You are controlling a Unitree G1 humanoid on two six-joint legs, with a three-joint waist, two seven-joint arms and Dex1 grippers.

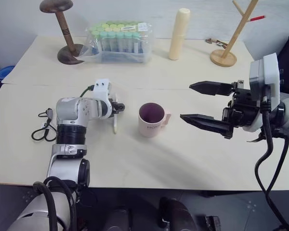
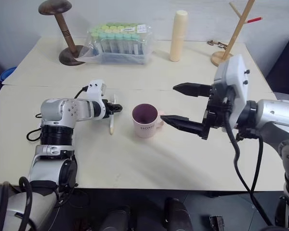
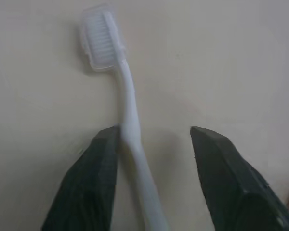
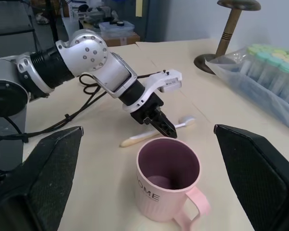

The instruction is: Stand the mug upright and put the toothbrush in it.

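upright mug (image 1: pixel 151 120), left gripper (image 3: pixel 154 139) jaws astride toothbrush (image 3: pixel 130 120)

toothbrush (image 3: pixel 130 120) flat on table (image 3: pixel 231 62), head upper left of frame. Left gripper (image 3: pixel 154 139) straddles handle, one finger (image 3: pixel 94 178) touching it, other clear.

Pink mug (image 1: pixel 151 120) upright on table; white toothbrush (image 3: pixel 127 115) flat beside it, apart.
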